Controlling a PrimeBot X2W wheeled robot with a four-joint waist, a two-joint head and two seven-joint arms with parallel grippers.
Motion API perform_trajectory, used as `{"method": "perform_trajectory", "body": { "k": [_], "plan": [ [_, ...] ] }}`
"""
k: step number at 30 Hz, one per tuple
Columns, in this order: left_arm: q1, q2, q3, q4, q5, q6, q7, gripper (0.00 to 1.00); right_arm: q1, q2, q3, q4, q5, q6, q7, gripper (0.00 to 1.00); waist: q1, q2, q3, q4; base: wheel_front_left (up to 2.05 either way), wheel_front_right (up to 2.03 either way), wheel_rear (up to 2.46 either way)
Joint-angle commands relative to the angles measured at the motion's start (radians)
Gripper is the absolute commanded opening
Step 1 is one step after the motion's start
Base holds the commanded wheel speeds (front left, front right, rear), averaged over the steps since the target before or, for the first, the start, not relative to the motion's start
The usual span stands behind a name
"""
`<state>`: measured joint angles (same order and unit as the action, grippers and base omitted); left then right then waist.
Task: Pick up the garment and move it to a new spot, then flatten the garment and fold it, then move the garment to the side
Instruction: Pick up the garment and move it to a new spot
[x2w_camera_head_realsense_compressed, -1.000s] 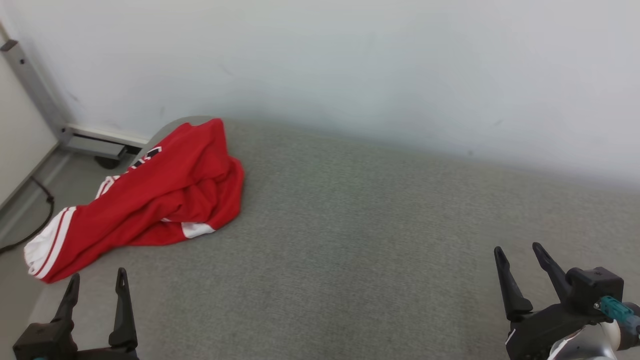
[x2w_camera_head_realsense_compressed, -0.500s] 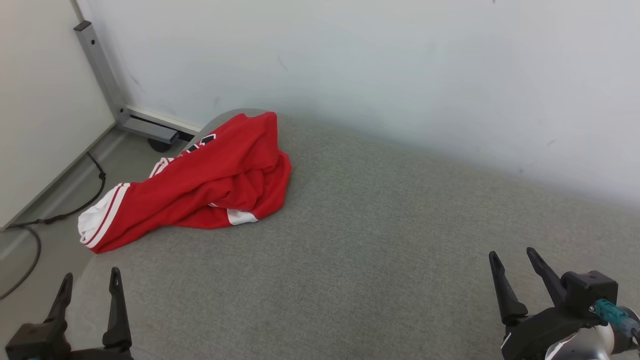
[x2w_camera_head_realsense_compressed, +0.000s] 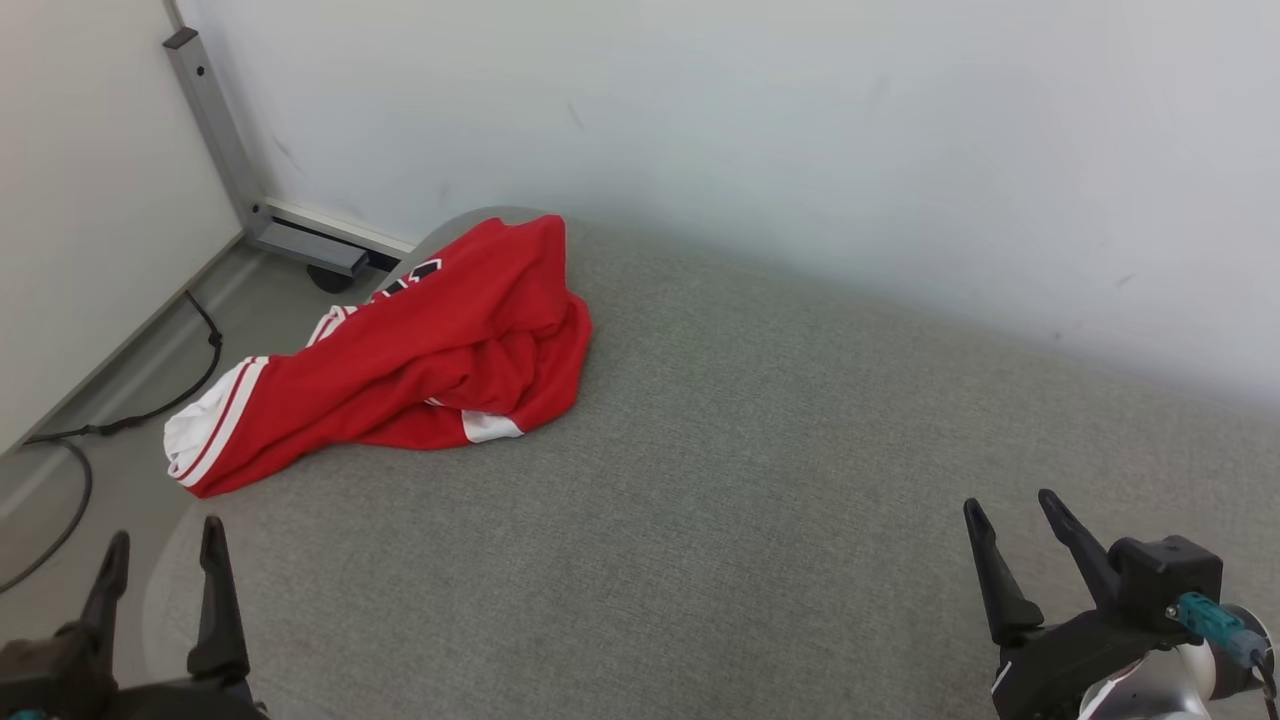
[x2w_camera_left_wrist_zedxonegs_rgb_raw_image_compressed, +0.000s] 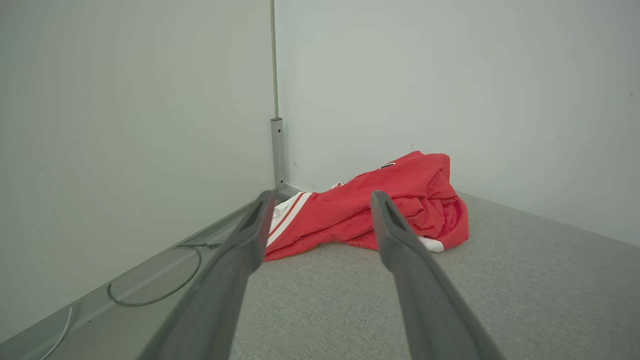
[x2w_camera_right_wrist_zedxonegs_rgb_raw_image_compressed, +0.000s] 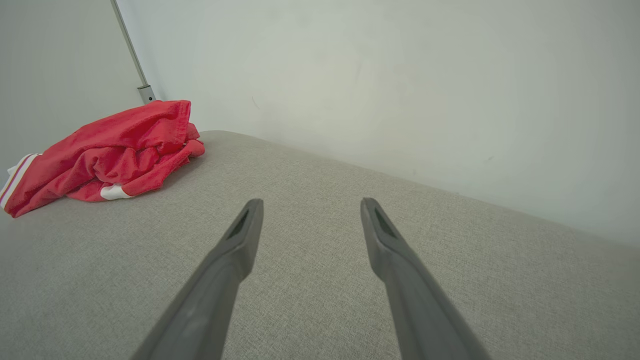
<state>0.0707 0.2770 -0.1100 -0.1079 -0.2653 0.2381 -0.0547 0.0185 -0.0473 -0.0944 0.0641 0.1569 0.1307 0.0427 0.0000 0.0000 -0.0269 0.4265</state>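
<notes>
Hovering with nothing in hand: left gripper (x2w_camera_head_realsense_compressed: 165, 532) and right gripper (x2w_camera_head_realsense_compressed: 1008, 502) both have jaws spread wide and empty, above the near side of the grey padded surface (x2w_camera_head_realsense_compressed: 750, 500). Garment (x2w_camera_head_realsense_compressed: 400, 370) is a crumpled red heap with a white striped hem, at the far-left corner, well ahead of my left gripper and well apart from the right. The hem end looks to lap over the left edge toward the floor. Pick-up not started. Risks as I see them: the heap is layered, so a pinch on the top fold alone could trail the rest or drop it mid-carry. A nudge from the wrong side could tip the overhanging end off the edge, down by the cable (x2w_camera_head_realsense_compressed: 205, 335). Going in too deep, my fingertips could snag the woven cover. Right arm faces a long cross-reach, so a one-arm lift is likelier, meaning more bunching to flatten later.
</notes>
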Motion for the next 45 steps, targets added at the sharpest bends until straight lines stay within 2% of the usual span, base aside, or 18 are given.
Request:
{"method": "perform_trajectory", "body": {
  "k": [1, 10, 17, 30, 37, 45],
  "plan": [
    [-0.029, 0.009, 0.002, 0.003, -0.011, -0.011, -0.001, 1.00, -0.012, -0.002, -0.002, -0.004, 0.000, 0.000, -0.002, 1.00, 0.0000, 0.0000, 0.012, -0.015, 0.00, 0.00, 0.00],
    [-0.166, 0.038, 0.007, 0.054, -0.044, -0.059, 0.036, 1.00, -0.037, -0.002, -0.025, -0.035, -0.030, 0.000, 0.017, 1.00, 0.0000, 0.0000, 0.057, -0.090, 0.00, 0.00, 0.00],
    [-0.291, 0.065, 0.026, 0.162, -0.098, -0.108, 0.061, 1.00, -0.060, -0.002, -0.053, -0.067, -0.049, 0.000, 0.033, 1.00, 0.0000, 0.0000, 0.101, -0.152, 0.00, 0.00, 0.00],
    [-0.551, 0.101, 0.031, 0.502, -0.173, -0.227, 0.072, 1.00, -0.101, -0.002, -0.046, -0.091, -0.056, 0.000, 0.038, 1.00, 0.0000, 0.0000, 0.172, -0.275, 0.00, 0.00, 0.00],
    [-0.658, 0.122, 0.022, 0.657, -0.198, -0.271, 0.109, 1.00, -0.122, -0.002, -0.037, -0.085, -0.052, 0.000, 0.030, 1.00, 0.0000, 0.0000, 0.198, -0.320, 0.00, 0.00, 0.00],
    [-0.802, 0.157, -0.004, 0.835, -0.191, -0.300, 0.169, 1.00, -0.155, -0.002, -0.032, -0.089, -0.051, 0.000, 0.026, 1.00, 0.0000, 0.0000, 0.250, -0.367, 0.00, 0.00, 0.00]
  ]
}}
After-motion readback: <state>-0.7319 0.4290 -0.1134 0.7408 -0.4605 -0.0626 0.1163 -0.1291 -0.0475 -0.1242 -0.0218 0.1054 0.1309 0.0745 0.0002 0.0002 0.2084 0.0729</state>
